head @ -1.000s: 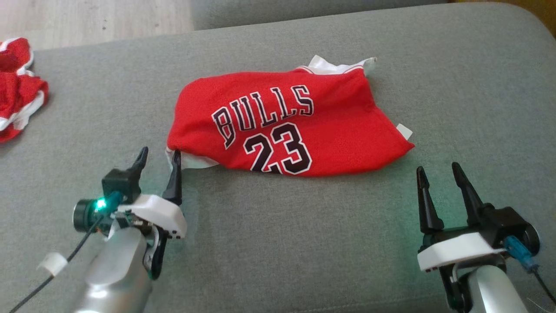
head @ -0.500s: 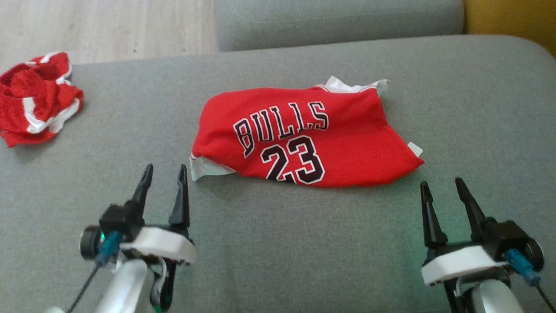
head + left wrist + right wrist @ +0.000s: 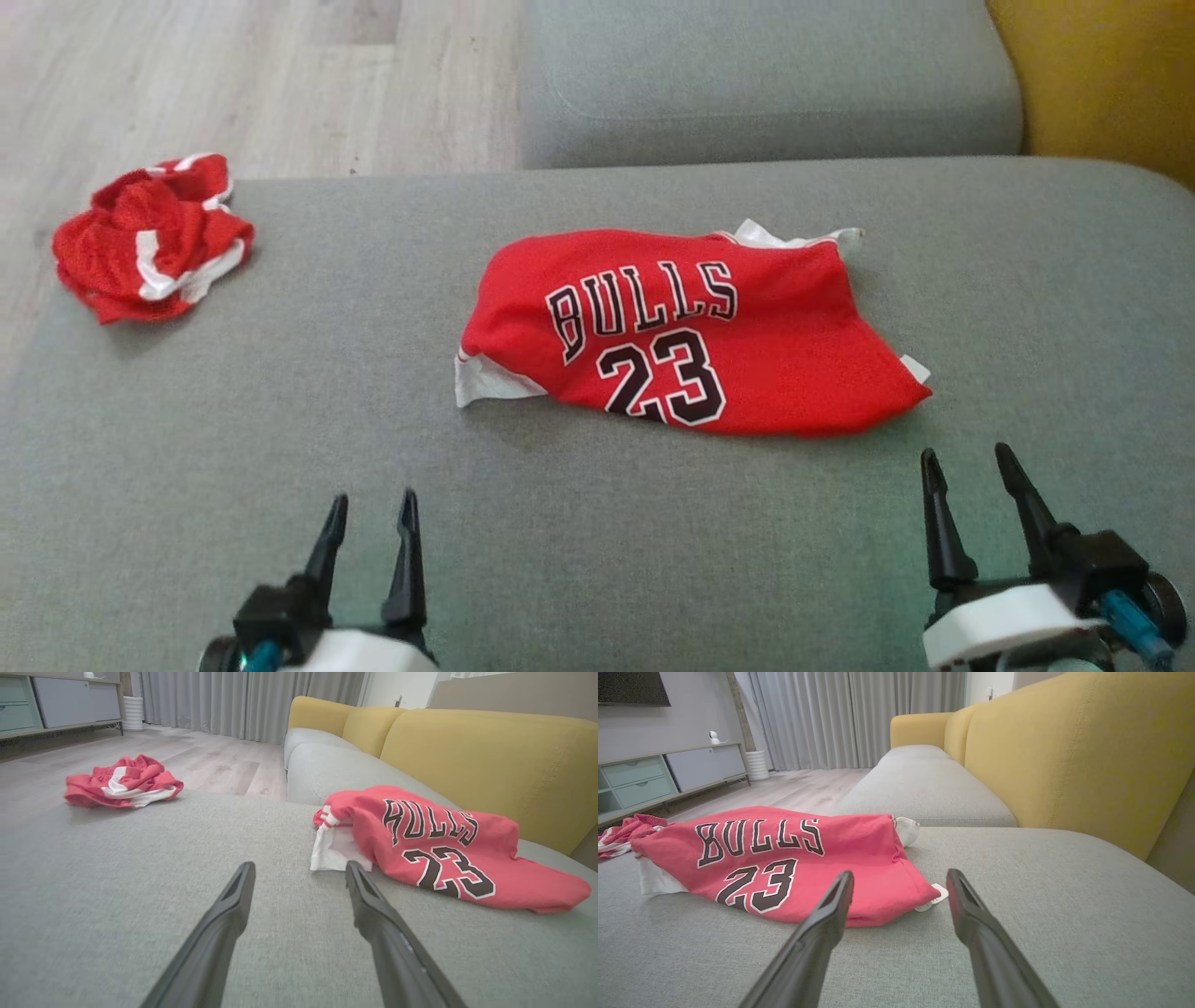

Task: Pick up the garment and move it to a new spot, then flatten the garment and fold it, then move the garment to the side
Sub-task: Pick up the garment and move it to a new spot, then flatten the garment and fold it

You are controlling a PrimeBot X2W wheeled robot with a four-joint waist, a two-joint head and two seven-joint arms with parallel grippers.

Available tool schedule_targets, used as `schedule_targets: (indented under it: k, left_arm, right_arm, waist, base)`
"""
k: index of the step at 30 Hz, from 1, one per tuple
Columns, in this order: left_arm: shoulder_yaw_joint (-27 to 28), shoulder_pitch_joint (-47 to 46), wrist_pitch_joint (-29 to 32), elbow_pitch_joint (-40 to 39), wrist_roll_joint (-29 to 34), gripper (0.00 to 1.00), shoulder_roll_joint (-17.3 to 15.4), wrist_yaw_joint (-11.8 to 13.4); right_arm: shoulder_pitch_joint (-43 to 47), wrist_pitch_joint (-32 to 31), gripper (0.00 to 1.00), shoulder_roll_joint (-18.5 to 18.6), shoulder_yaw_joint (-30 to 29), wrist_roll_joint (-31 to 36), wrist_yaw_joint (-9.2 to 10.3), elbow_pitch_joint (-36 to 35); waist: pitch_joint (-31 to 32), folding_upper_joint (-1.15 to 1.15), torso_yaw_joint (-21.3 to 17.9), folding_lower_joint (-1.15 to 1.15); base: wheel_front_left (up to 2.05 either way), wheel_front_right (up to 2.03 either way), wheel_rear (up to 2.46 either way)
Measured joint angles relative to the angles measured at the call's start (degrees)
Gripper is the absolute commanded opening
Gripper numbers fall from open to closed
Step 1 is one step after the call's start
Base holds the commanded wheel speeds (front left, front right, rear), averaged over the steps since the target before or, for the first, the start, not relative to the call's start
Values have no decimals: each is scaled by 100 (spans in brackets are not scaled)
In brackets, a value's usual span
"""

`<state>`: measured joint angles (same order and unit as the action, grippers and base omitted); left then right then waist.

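The garment [image 3: 691,336] is a red jersey with "BULLS 23" on it, lying folded on the grey sofa seat [image 3: 280,448], white lining showing at its left and far edges. It also lies ahead to the right in the left wrist view [image 3: 448,849] and ahead to the left in the right wrist view [image 3: 775,863]. My left gripper [image 3: 372,509] stands open and empty near the seat's front, well short of the jersey's left corner. My right gripper [image 3: 969,467] is open and empty just in front of the jersey's right corner.
A crumpled red and white garment [image 3: 149,238] lies at the seat's far left corner, by the wooden floor [image 3: 233,84]. A second grey seat cushion [image 3: 766,84] lies beyond, and a yellow backrest [image 3: 1111,84] rises on the right.
The head camera has tilted, so the whole scene sits lower and further right. My left gripper has drawn back from the jersey's left corner toward me. The jersey itself has not moved.
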<state>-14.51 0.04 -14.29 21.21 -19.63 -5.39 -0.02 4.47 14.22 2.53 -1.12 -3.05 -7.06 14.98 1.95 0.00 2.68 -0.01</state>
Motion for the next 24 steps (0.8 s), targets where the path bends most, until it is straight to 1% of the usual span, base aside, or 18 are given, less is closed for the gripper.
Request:
schedule_targets:
  k: [10,12,24]
  left_arm:
    - [14,273,0,-38,3,100,51,-8]
    - [16,273,0,-41,3,100,59,-49]
    - [18,272,0,-68,5,100,77,-54]
  right_arm:
    - [222,0,100,-4,-7,-126,0,-122]
    - [222,0,100,-4,-5,-156,0,-122]
    - [223,0,100,-4,13,-200,0,23]
  waist:
    - [199,0,89,0]
    - [218,0,91,0]
    - [233,0,120,1]
  base:
    - [0,0,0]
    - [0,0,0]
    - [0,0,0]
